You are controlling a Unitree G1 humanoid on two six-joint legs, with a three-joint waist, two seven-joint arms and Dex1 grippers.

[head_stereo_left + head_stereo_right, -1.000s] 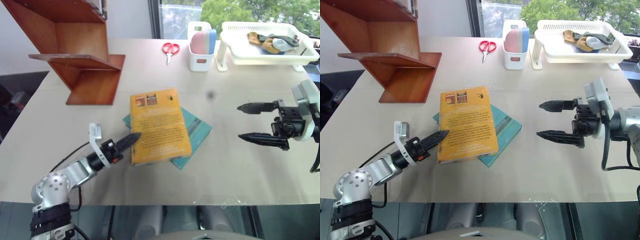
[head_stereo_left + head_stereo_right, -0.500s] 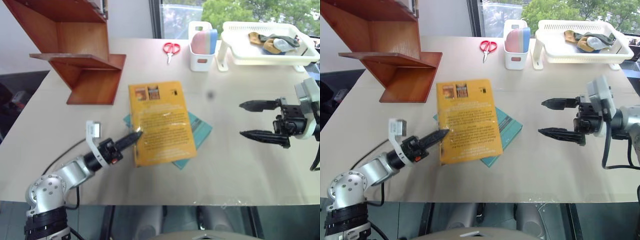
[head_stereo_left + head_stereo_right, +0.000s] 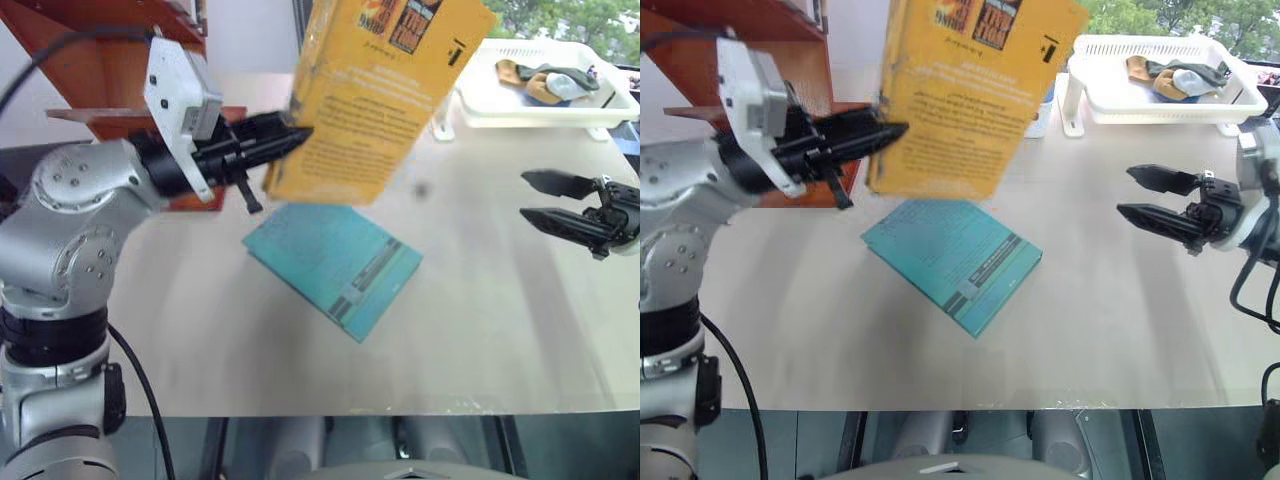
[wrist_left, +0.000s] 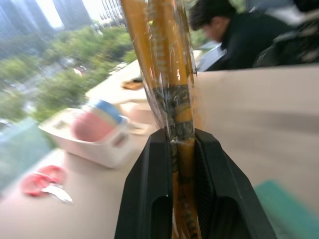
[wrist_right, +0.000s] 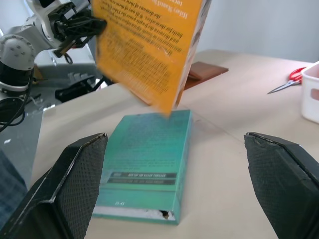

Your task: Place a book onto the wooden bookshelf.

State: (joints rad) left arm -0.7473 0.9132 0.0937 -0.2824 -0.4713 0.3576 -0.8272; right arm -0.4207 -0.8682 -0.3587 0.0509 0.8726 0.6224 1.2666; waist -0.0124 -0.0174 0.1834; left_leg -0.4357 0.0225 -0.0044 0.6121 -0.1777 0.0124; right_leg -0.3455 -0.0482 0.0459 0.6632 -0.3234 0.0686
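Observation:
The thick yellow-orange book [image 3: 385, 95] hangs in the air above the table, tilted nearly upright with its picture strip at the top. My left gripper [image 3: 290, 140] is shut on its lower left edge; in the left wrist view both black fingers [image 4: 149, 189] pinch the book's edge [image 4: 159, 59]. The wooden bookshelf [image 3: 110, 60] stands at the far left, just behind my left arm. My right gripper [image 3: 525, 197] is open and holds nothing, at the right over the table, well apart from the book.
A thinner teal book [image 3: 335, 255] lies flat on the table [image 3: 480, 330] under the lifted book. A white basket [image 3: 540, 110] with cloths sits at the far right. Red scissors [image 4: 42, 179] and a white caddy [image 4: 94, 134] sit at the back. A person [image 4: 234, 35] sits beyond the table.
My left gripper has lifted the yellow book off the teal book and rolled it from flat to nearly upright. My right gripper has drifted slightly to the right, still open.

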